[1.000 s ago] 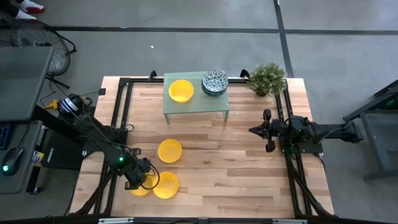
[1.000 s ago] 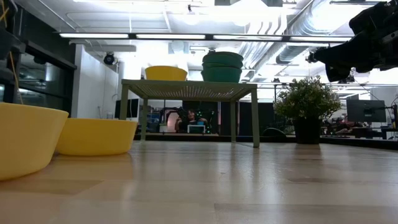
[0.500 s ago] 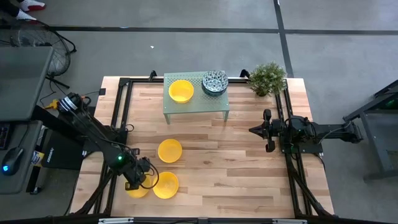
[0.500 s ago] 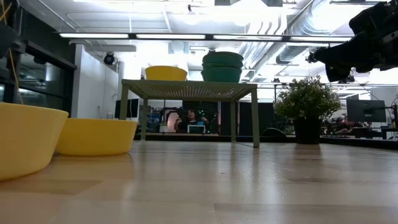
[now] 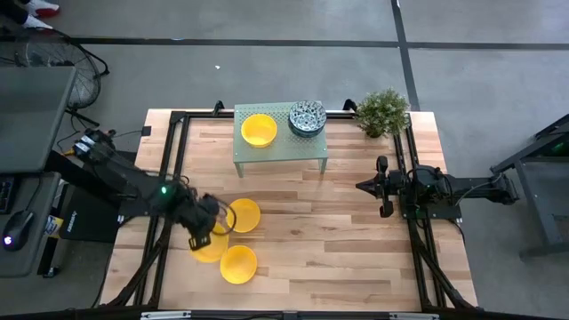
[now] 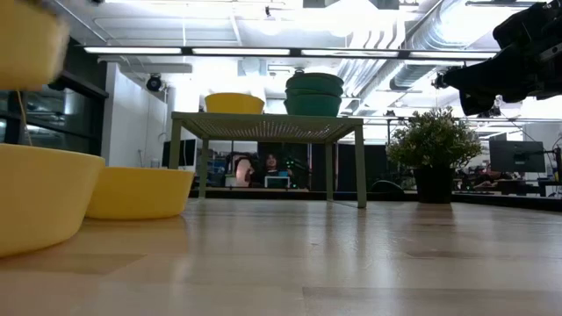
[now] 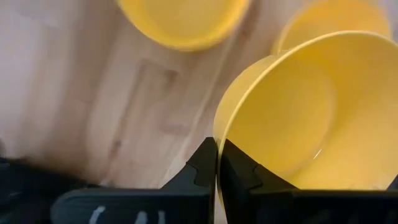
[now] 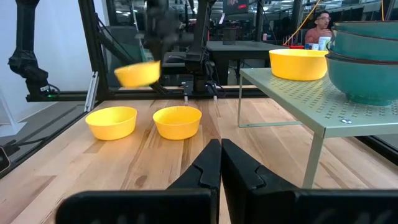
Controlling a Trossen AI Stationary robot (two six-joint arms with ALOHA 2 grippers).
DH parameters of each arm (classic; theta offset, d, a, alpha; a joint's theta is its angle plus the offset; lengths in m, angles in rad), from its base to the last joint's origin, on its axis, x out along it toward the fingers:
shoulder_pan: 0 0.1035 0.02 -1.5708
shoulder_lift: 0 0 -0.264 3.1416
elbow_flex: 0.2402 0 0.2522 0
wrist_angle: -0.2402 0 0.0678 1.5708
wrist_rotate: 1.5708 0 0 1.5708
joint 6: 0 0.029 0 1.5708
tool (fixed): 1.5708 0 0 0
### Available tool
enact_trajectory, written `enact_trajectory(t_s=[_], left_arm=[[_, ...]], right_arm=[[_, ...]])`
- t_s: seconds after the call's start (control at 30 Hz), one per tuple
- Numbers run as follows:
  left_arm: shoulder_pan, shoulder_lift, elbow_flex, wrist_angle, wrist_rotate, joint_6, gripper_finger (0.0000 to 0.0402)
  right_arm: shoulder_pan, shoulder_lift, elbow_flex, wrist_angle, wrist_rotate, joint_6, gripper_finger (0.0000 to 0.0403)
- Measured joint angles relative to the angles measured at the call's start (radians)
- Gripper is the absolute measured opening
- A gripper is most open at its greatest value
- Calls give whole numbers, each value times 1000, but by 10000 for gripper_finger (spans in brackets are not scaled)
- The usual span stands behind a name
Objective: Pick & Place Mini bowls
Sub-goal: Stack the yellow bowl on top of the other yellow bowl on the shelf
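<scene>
My left gripper point(image 5: 199, 240) point(image 7: 217, 155) is shut on a plain yellow mini bowl point(image 5: 213, 249) point(image 7: 305, 112), which hangs in the air near the table's left near corner; the right wrist view shows that bowl point(image 8: 138, 73) well above the wood. Two more yellow bowls point(image 5: 243, 214) point(image 5: 238, 264) sit on their bases on the table. A fourth yellow bowl point(image 5: 259, 130) and a stack of patterned bowls point(image 5: 307, 118) stand on the pale green rack point(image 5: 280, 151). My right gripper point(image 5: 382, 187) point(image 8: 219, 152) waits, shut, over the table's right side. My left gripper pinches the yellow bowl's rim point(image 7: 219, 140), one finger point(image 7: 239, 171) inside the bowl and the other finger point(image 7: 202, 168) against its outer wall. The bowl is lifted clear of the table and tilted, its hollow facing the wrist camera.
A small potted plant point(image 5: 382, 111) stands at the far right corner beside the rack. Black frame rails point(image 5: 173, 160) run along the table's left and right sides. Bare wood point(image 5: 320, 231) lies between the bowls and the right arm.
My left gripper has risen and moved toward the far edge, nearer the middle yellow bowl, having closed on its bowl. That bowl has come up off the table by the near left corner and now hangs clear in the air.
</scene>
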Motion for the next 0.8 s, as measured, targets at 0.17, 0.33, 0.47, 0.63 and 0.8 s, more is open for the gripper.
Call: enact_trajectory(t_s=[0.17,0.33,0.47,0.63,0.8], left_arm=[[134,0,210,-185,-95,70,1],[323,43,382,-271,-152,219,0],[507,89,487,-278,-164,363,0],[725,167,605,-257,-155,586,0],[900,254,719,-235,-112,826,0]], right_arm=[[0,0,0,0,0,0,0],[0,0,0,0,0,0,0],[0,0,0,0,0,0,0],[0,0,0,0,0,0,0],[0,0,0,0,0,0,0]])
